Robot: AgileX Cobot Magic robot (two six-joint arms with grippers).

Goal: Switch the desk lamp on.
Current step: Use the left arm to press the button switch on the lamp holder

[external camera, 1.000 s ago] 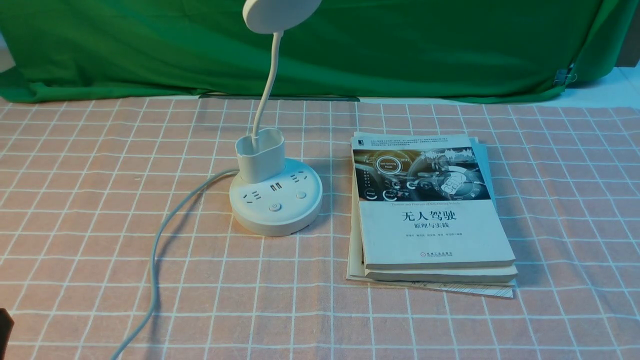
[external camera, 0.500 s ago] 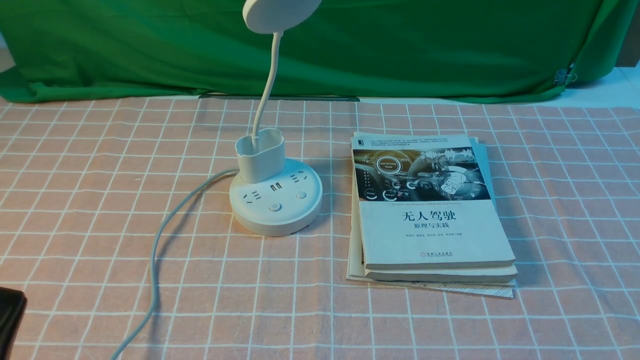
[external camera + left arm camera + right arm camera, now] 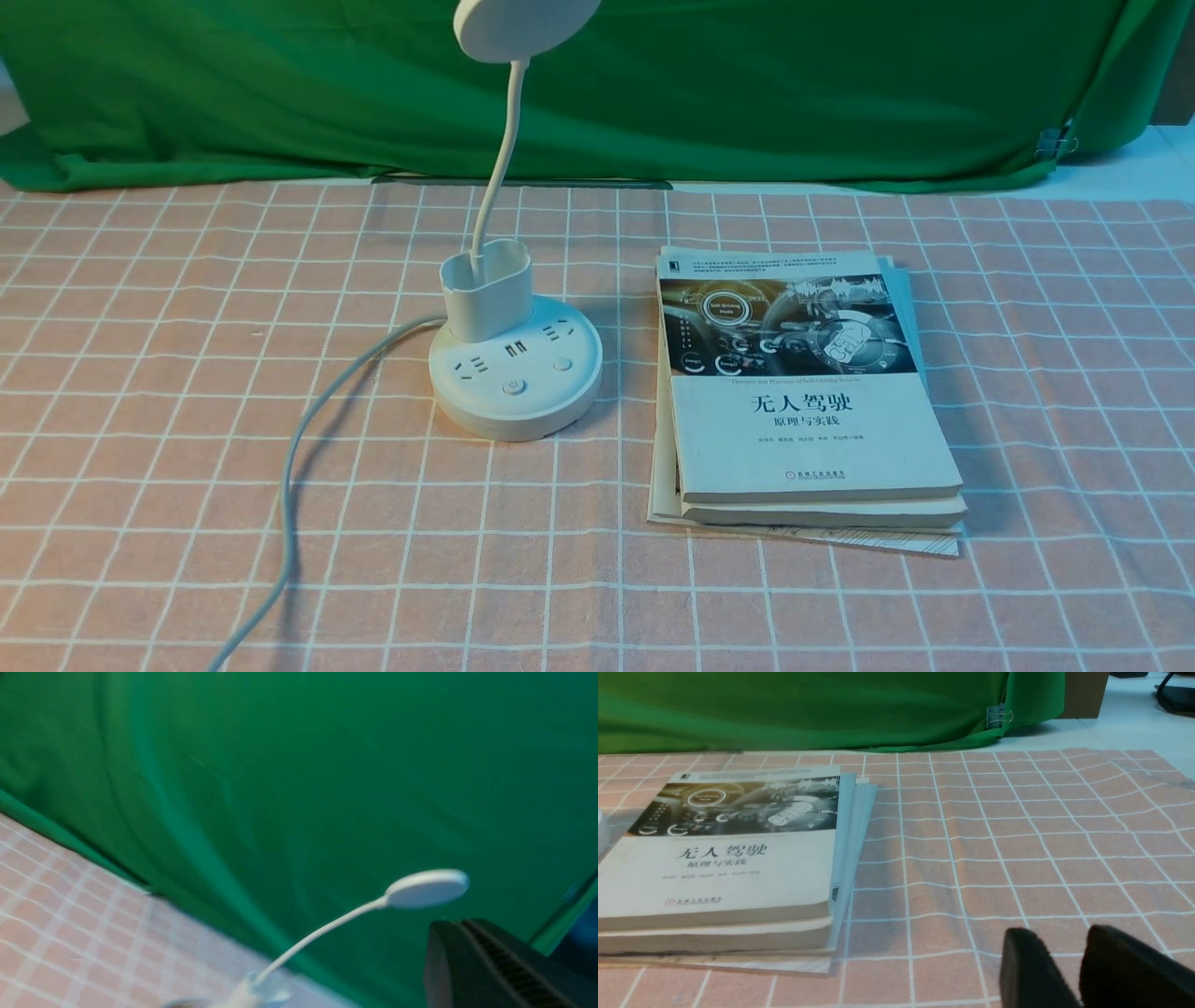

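Note:
The white desk lamp [image 3: 515, 378] stands left of centre on the checked cloth, its disc head [image 3: 523, 23] at the top edge and unlit. Its round base carries sockets and a round button [image 3: 513, 386] at the front. A grey cord [image 3: 299, 448] runs off to the front left. The lamp also shows, blurred, in the left wrist view [image 3: 426, 888]. My left gripper [image 3: 448, 926] shows only there, fingers together, empty, well away from the lamp. My right gripper [image 3: 1057, 935] hovers low over the cloth right of the books, fingers part open, empty. Neither gripper shows in the front view.
A stack of books [image 3: 803, 392] lies just right of the lamp base, also in the right wrist view [image 3: 724, 858]. A green curtain [image 3: 747, 84] hangs along the back. The pink checked cloth [image 3: 1074, 373] covers the table.
The dark left gripper tip, at the front view's lower left edge in the earlier frames, has left that view. The lamp and books have not moved.

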